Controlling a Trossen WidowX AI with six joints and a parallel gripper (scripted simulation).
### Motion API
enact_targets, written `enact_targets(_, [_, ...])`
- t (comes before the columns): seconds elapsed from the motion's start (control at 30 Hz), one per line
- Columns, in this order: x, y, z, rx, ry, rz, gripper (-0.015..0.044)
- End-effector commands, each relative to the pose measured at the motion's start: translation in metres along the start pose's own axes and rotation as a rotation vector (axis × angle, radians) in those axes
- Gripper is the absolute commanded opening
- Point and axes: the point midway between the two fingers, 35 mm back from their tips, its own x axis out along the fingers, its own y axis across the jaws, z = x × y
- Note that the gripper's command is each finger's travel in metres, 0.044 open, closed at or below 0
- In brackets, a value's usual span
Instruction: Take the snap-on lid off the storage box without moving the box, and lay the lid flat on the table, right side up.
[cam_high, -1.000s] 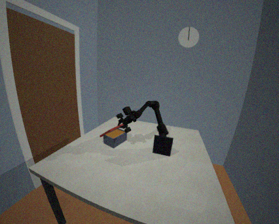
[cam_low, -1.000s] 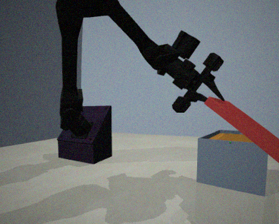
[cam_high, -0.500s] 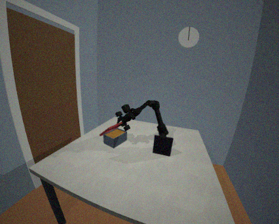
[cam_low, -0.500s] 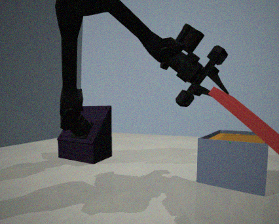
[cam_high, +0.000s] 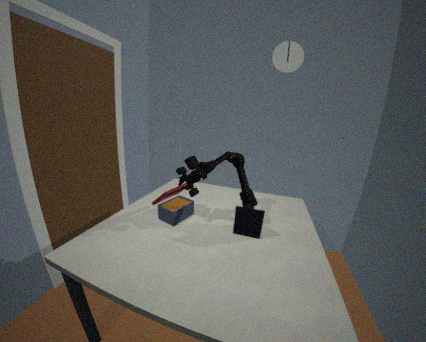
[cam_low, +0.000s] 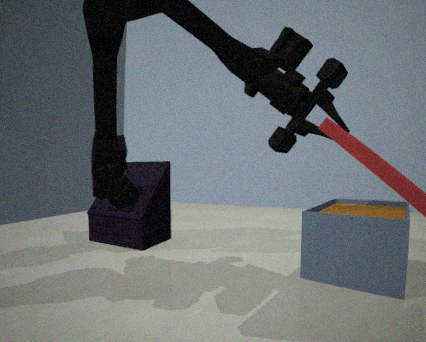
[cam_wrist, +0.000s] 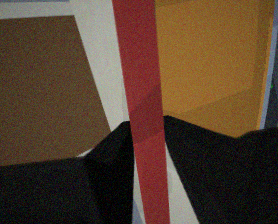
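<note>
Exterior view carried no readable brand, label or writing on anything. The gripper (cam_low: 327, 120), matte black and blocky, had its jaws pinched on one end of the red snap-on lid (cam_low: 375, 165), a thin flat slab seen almost edge-on and tilted steeply, its free end sloping down to the right past the far right corner of the storage box (cam_low: 352, 257). The lid was clear of the box top and off the table (cam_low: 150, 305). The box was a plain grey-blue cuboid with smooth flat walls, standing upright on the pale table, its opening showing an orange interior (cam_low: 365, 210). Left of it sat the arm's dark wedge-shaped base (cam_low: 132, 212), well apart from the box.

Wrist view showed the lid as a narrow red strip between two black fingers, with the orange interior beneath on the right.

Top view placed the box near the table's far left edge, beside a brown door (cam_high: 67, 125); a round white wall clock (cam_high: 288, 56) showed a single hand and no numerals.
</note>
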Motion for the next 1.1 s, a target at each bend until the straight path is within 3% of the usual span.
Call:
enact_targets(0.0, [-0.005, 0.008, 0.000, 0.015, 0.001, 0.009, 0.0000])
enact_targets(0.53, [-0.016, 0.021, 0.000, 0.015, 0.001, 0.009, 0.0000])
enact_targets(1.07, [-0.016, 0.012, 0.032, 0.013, 0.001, 0.008, 0.0000])
